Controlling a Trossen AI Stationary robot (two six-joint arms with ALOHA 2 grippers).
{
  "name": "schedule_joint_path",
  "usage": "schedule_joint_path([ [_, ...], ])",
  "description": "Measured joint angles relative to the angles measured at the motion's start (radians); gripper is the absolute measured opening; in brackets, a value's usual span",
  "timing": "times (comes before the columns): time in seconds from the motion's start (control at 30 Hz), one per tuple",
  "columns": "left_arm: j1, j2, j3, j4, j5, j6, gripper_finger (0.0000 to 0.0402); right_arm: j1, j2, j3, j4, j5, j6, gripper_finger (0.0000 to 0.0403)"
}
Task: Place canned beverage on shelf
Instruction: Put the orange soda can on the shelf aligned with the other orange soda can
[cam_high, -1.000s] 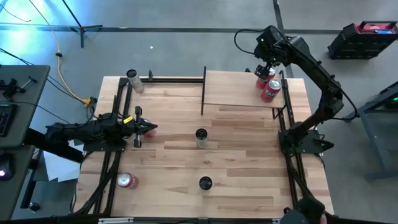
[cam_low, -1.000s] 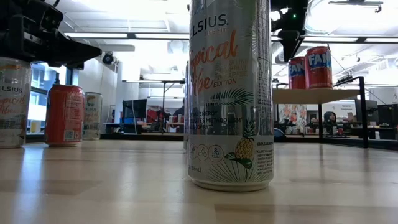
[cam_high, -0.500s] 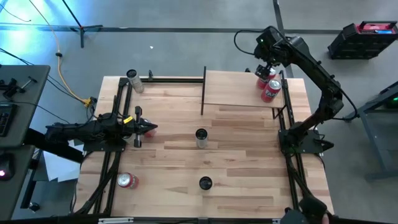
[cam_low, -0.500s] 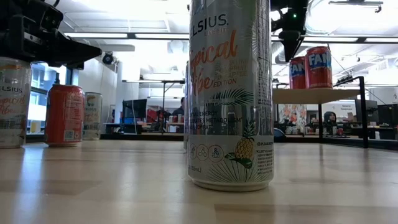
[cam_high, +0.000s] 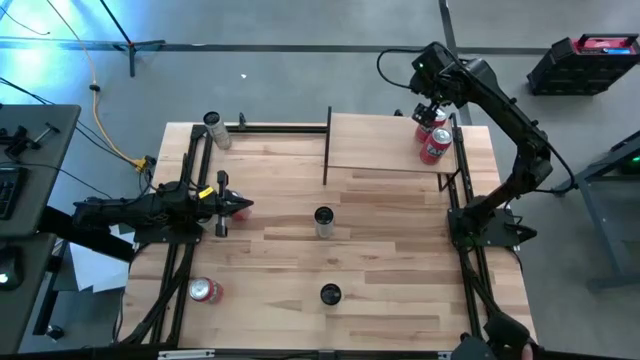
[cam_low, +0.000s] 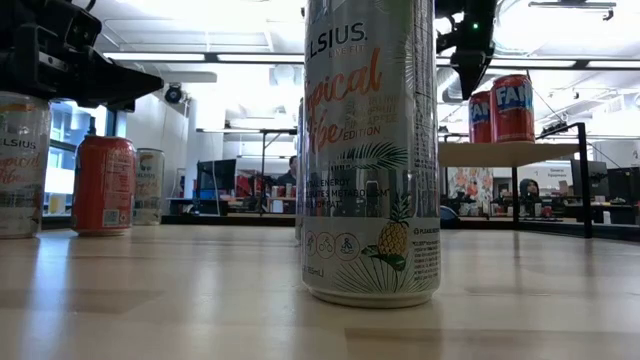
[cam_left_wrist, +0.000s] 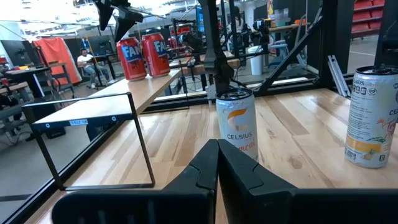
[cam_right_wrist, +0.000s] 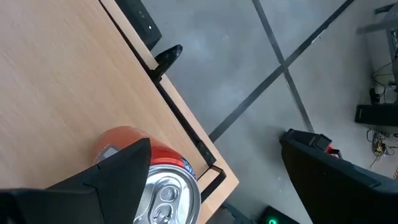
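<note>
While the wooden table filled the middle of the high view, the shelf lay at its upper right with two red Fanta cans upright near the right edge. Above them hung the right gripper, fingers spread and empty. The left gripper, pinched closed on nothing, waited at centre left.
</note>
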Motion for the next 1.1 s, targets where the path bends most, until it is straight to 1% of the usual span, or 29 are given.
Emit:
schedule_joint_path([
  [0.23,0.0,0.0,0.0,0.0,0.0,0.0,0.0003,0.017,-0.021,0.0,0.003,-0.005,-0.017,0.0346],
  [0.4,0.0,0.0,0.0,0.0,0.0,0.0,0.0003,0.008,-0.077,0.0,-0.006,-0.153,0.005,0.0346],
  [0.5,0.0,0.0,0.0,0.0,0.0,0.0,0.0003,-0.008,-0.087,0.0,-0.047,-0.16,0.031,0.0346],
  [0.6,0.0,0.0,0.0,0.0,0.0,0.0,0.0003,-0.026,-0.087,-0.014,-0.07,-0.198,0.045,0.0346],
  [0.83,0.0,0.0,0.0,0.0,0.0,0.0,0.0003,-0.032,-0.086,-0.071,-0.062,-0.157,0.037,0.0346],
  [0.97,0.0,0.0,0.0,0.0,0.0,0.0,0.0003,-0.032,-0.086,-0.073,-0.039,-0.14,0.035,0.0346],
  [1.1,0.0,0.0,0.0,0.0,0.0,0.0,0.0003,-0.032,-0.086,-0.073,-0.033,-0.093,0.027,0.0346],
])
